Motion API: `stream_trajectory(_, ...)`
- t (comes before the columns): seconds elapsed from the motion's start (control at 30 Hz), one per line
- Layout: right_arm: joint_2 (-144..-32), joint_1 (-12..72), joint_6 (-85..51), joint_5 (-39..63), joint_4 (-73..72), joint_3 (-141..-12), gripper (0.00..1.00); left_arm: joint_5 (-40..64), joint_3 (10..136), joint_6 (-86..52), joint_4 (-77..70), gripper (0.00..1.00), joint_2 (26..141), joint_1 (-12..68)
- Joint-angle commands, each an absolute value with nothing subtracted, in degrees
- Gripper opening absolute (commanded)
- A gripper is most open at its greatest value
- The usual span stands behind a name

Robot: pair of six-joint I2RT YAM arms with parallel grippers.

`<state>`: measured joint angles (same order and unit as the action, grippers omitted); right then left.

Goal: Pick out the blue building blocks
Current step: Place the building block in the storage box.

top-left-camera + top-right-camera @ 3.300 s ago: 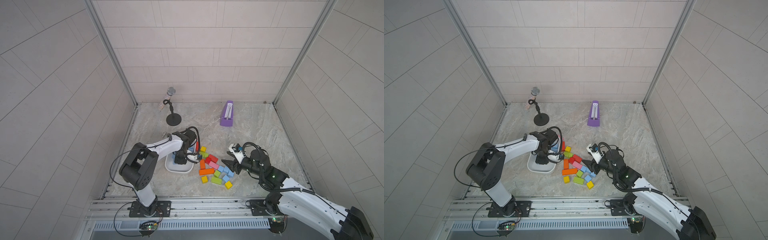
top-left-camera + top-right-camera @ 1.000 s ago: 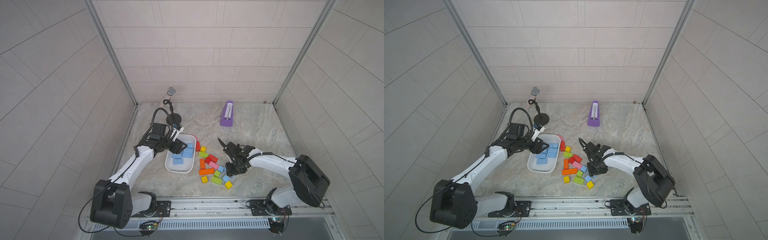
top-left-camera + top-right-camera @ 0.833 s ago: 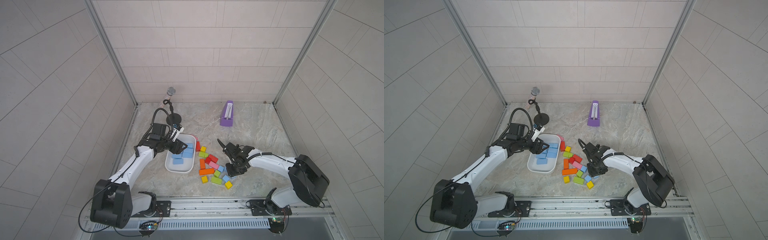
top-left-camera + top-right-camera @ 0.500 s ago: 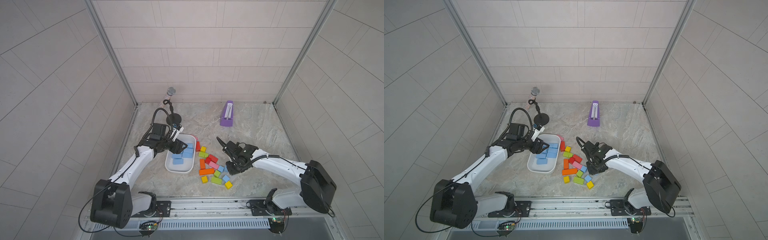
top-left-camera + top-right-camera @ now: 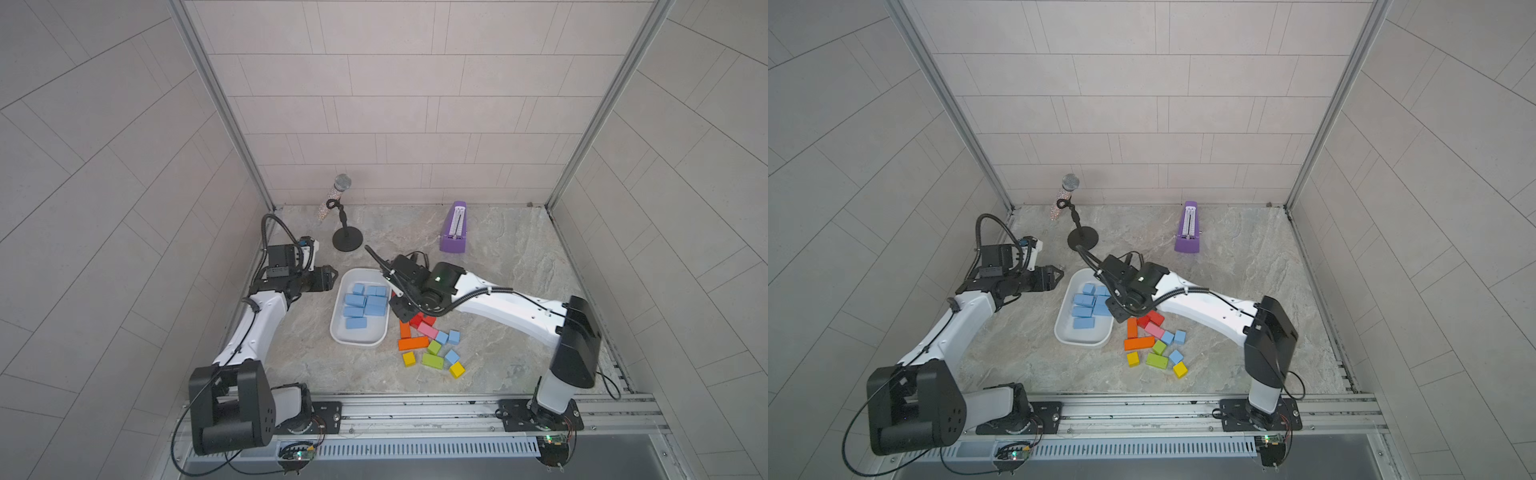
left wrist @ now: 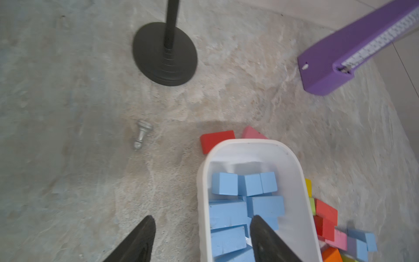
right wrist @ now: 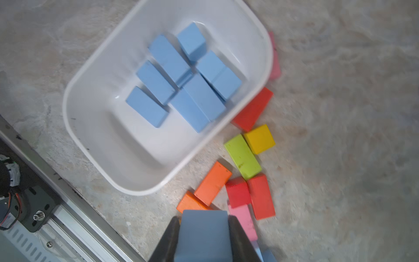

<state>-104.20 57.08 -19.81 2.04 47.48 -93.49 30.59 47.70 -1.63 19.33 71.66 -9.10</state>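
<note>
Carrying step: my right gripper (image 7: pixel 203 219) grips a blue block (image 7: pixel 204 236) above the pile (image 7: pixel 242 156) beside the tray (image 7: pixel 95 127) of blue blocks (image 7: pixel 169 59); next, I judge, centre over the tray and release; left gripper (image 6: pixel 201 219) stands apart, empty.

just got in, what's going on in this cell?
Blue blocks are going into a white tray. The right gripper is shut on a blue block above the mixed pile, by the tray. The left gripper hangs open and empty beside it. Several blocks lie in the tray; three blue ones sit in the pile.
</note>
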Motion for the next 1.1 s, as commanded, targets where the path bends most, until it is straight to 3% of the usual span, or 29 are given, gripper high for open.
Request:
stream_trajectory(0.0,-111.2,59.6,-12.9,2.5,49.7,-101.6,0.18,31.2,47.4,-5.3,17.9,0.71,70.7,-13.0)
stream_trajectory(0.27,-124.2,61.6,-9.4,3.6,53.2,-112.8,0.21,34.9,46.9,-5.5,17.1,0.71,70.1,-17.3)
stream_trajectory(0.83,-130.5,59.3,-10.7,2.9,52.3,-115.5,0.29,34.6,46.1,-3.8,16.7,0.70,69.4,-17.3)
stream_trajectory(0.97,-131.5,58.9,-10.6,3.3,52.9,-116.8,0.35,34.7,46.1,-3.7,16.6,0.70,69.5,-17.3)
stream_trajectory(1.07,-131.5,58.8,-10.7,3.4,52.9,-117.1,0.45,34.8,45.9,-3.5,16.6,0.70,69.6,-17.2)
